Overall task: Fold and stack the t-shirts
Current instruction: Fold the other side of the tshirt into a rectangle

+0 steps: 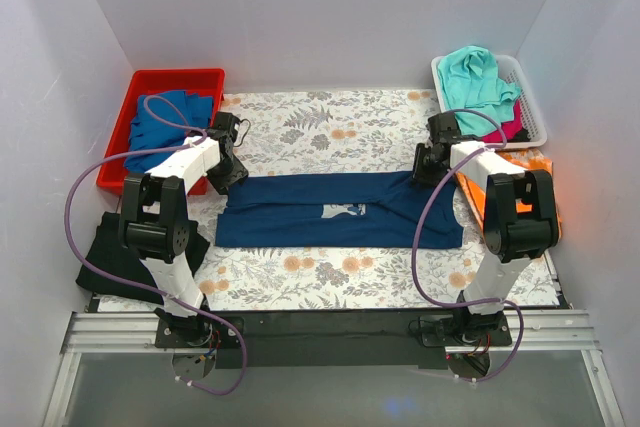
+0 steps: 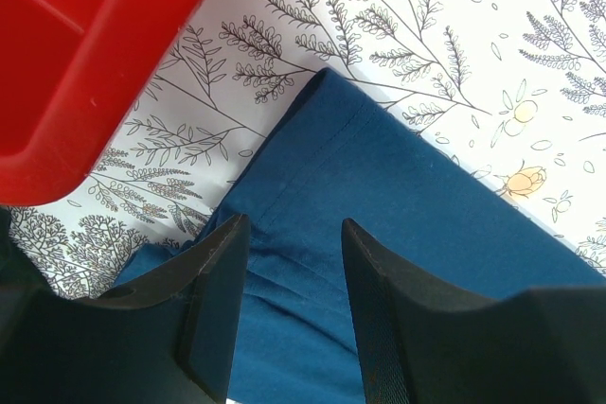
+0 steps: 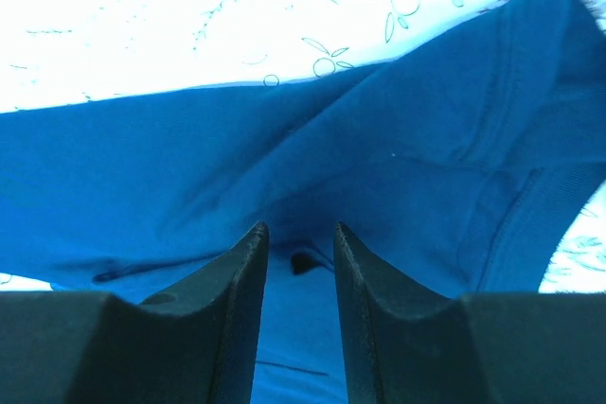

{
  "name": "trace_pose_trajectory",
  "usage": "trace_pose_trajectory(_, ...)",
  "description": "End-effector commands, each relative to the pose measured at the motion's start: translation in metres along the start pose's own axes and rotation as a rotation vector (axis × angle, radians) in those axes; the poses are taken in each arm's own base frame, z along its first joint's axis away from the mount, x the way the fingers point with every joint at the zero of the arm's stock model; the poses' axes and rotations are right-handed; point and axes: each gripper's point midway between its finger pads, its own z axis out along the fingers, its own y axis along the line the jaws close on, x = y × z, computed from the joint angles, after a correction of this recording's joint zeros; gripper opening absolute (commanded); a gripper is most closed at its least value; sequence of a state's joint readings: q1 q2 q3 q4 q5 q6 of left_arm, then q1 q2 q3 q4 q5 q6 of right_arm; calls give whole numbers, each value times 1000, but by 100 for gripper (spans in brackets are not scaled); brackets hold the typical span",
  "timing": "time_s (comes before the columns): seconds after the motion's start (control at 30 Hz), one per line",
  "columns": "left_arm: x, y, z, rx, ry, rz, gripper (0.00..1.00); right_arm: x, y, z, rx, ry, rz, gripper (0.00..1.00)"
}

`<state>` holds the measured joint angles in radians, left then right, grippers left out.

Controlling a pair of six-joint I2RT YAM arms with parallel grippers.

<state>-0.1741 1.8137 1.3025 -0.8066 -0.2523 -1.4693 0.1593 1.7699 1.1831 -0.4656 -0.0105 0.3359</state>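
Observation:
A navy blue t-shirt (image 1: 340, 212) lies folded into a long band across the middle of the flowered table cloth. My left gripper (image 1: 232, 173) is at its far left corner, open, the jaws low over the blue cloth (image 2: 398, 234). My right gripper (image 1: 426, 169) is at its far right corner, jaws a little apart, straddling a small pucker in the cloth (image 3: 379, 177). In the wrist views the left gripper (image 2: 289, 234) and the right gripper (image 3: 299, 234) hold nothing.
A red bin (image 1: 135, 97) at the back left holds a mid-blue shirt (image 1: 165, 125); its corner shows in the left wrist view (image 2: 85, 73). A white basket (image 1: 530, 97) at the back right holds teal (image 1: 478, 77) and pink (image 1: 510, 129) shirts. An orange shirt (image 1: 540, 162) lies right, a black one (image 1: 112, 255) left.

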Motion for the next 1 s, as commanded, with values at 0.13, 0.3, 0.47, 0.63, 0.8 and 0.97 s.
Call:
trace_pose_trajectory(0.13,-9,1,-10,16,-34,4,43,-3,19,0,-54,3,-19,36)
trace_pose_trajectory(0.3,-8,2,-8,8,-36,8,43,12,18,-5,-40,29,-21,18)
trace_pose_trajectory(0.47,-8,1,-7,10,-34,11,43,26,23,-18,-32,46,-40,1)
trace_pose_trajectory(0.63,-8,1,-5,10,-33,14,43,41,30,-43,-31,42,-79,1)
trace_pose_trajectory(0.8,-6,1,-2,11,-26,15,43,68,32,-68,-47,64,-94,1)
trace_pose_trajectory(0.97,-6,-1,-1,15,-27,16,43,106,27,-78,-63,135,-103,1)
